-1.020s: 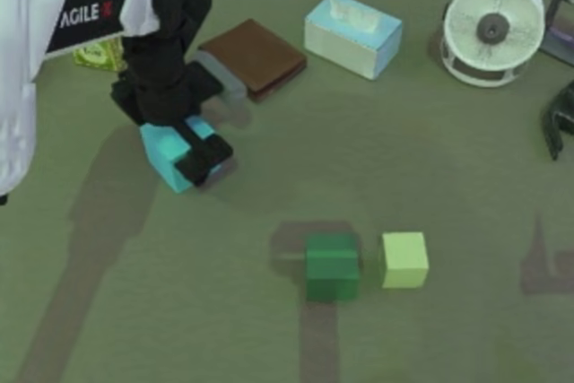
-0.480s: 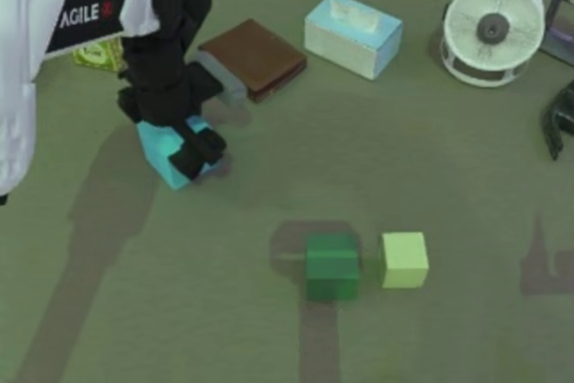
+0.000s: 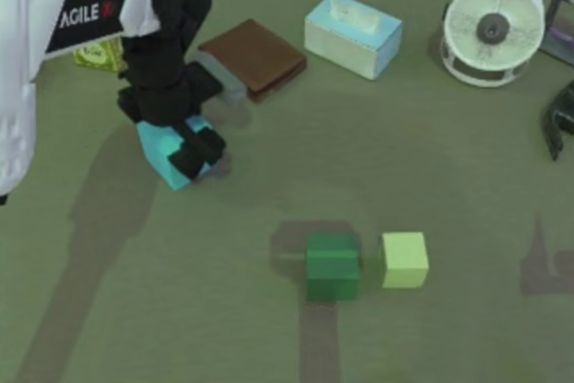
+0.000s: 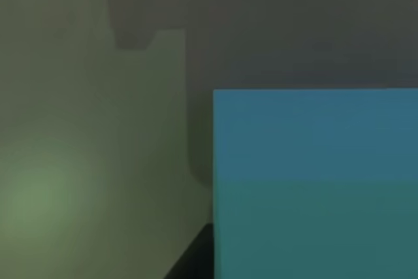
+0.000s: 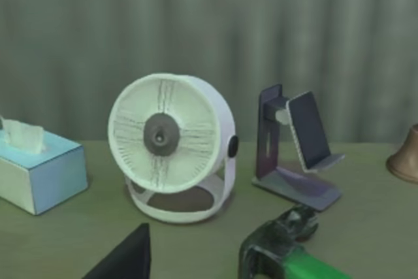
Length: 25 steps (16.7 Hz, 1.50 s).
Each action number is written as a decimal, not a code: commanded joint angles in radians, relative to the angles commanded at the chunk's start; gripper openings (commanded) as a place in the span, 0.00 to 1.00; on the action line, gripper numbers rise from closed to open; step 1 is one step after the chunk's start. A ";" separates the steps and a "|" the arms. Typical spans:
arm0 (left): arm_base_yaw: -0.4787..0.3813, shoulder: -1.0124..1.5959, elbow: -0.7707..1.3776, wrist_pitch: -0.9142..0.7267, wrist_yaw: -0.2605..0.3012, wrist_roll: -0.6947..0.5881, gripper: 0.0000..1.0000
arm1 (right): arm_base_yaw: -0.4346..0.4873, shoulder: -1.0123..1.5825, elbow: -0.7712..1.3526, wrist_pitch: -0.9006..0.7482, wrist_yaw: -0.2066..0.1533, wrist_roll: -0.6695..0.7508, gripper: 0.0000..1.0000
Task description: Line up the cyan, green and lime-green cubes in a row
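Observation:
The cyan cube [image 3: 159, 152] sits at the left of the table, mostly covered by my left gripper [image 3: 181, 145], which straddles it from above. In the left wrist view the cyan cube [image 4: 313, 181] fills the space between the jaws, and one dark finger [image 4: 196, 259] lies against its side. The dark green cube [image 3: 332, 266] and the lime-green cube [image 3: 404, 259] stand side by side near the table's front middle, a small gap between them. My right gripper [image 3: 560, 121] is parked at the right edge, open and holding nothing.
Along the back are a patterned yellow-green box [image 3: 97, 54], a brown wallet [image 3: 253, 57], a tissue box [image 3: 352, 35], a white fan [image 3: 491, 29] and a phone stand [image 5: 297, 148]. A bell [image 5: 408, 158] and a green-handled tool [image 5: 287, 256] lie near the right gripper.
My left gripper came down over the cyan cube and shifted slightly left, nudging the cube with it. In the last half second it has stayed put. The right arm has not moved.

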 joint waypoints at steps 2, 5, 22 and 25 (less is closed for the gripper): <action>0.000 0.000 0.000 0.000 0.000 0.000 0.00 | 0.000 0.000 0.000 0.000 0.000 0.000 1.00; 0.000 0.000 0.000 0.000 0.000 0.000 0.00 | 0.000 0.000 0.000 0.000 0.000 0.000 1.00; 0.005 -0.082 0.154 -0.229 0.002 0.009 0.00 | 0.000 0.000 0.000 0.000 0.000 0.000 1.00; -0.036 -0.162 0.055 -0.198 0.001 0.070 0.00 | 0.000 0.000 0.000 0.000 0.000 0.000 1.00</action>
